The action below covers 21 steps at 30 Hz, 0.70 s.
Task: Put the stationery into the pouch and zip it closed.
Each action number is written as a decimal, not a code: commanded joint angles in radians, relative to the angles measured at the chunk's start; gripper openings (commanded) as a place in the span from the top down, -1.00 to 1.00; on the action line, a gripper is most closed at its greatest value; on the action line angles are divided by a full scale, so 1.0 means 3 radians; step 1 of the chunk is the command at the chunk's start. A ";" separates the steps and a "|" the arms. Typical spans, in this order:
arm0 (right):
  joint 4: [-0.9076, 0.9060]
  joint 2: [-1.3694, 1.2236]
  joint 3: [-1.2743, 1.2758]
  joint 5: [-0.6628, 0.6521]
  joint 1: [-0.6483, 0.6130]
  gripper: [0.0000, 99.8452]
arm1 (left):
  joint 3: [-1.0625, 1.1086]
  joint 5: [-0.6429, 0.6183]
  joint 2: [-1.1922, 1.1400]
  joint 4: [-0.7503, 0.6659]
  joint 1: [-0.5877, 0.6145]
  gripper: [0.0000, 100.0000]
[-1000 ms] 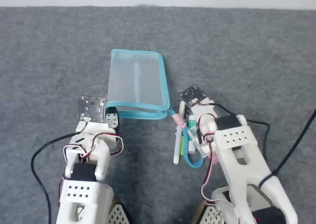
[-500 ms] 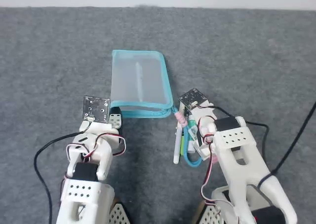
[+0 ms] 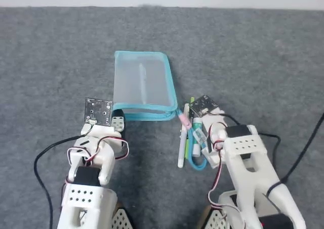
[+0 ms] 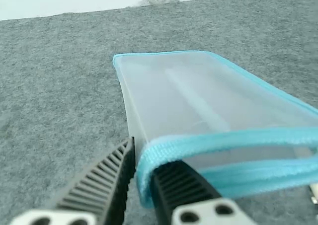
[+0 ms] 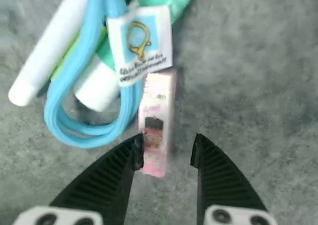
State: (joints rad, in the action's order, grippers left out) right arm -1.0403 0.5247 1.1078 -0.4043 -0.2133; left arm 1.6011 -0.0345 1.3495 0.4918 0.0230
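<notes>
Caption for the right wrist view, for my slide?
Right gripper open around the pink stationery piece, beside blue lanyard and white pen on grey carpet.

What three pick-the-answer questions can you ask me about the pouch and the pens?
1. The zip edge of the pouch is: A red, B yellow, C light blue.
2. The stationery lies: A inside the pouch, B on the table beside the pouch, C in a tool.
3. The left tool is: A shut on the pouch's corner, B open in the air, C holding a pen.

Answers: C, the trim looks light blue; B, pens and cord rest on the grey table by the pouch's mouth; A, it pinches the zip edge.
</notes>
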 commanded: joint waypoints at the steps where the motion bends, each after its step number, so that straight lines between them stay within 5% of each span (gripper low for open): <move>1: 0.0146 -0.0023 0.0041 -0.0036 0.0054 0.69 | -0.0049 0.0026 0.0082 -0.0061 -0.0010 0.98; 7: 0.0212 -0.0023 0.0041 -0.0026 0.0059 0.99 | -0.0049 0.0026 0.0082 -0.0056 -0.0005 0.98; 16: 0.0222 -0.0023 -0.0685 0.0179 0.0903 0.99 | -0.0049 0.0026 0.0077 -0.0056 -0.0005 0.98; 21: 0.0217 -0.0054 -0.1156 0.0230 0.0985 0.99 | -0.0043 0.0026 0.0077 -0.0056 -0.0005 0.98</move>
State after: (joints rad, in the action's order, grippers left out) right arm -0.9805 0.5155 0.8684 -0.3629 0.0721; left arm 1.6011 -0.0345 1.3495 0.4918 0.0230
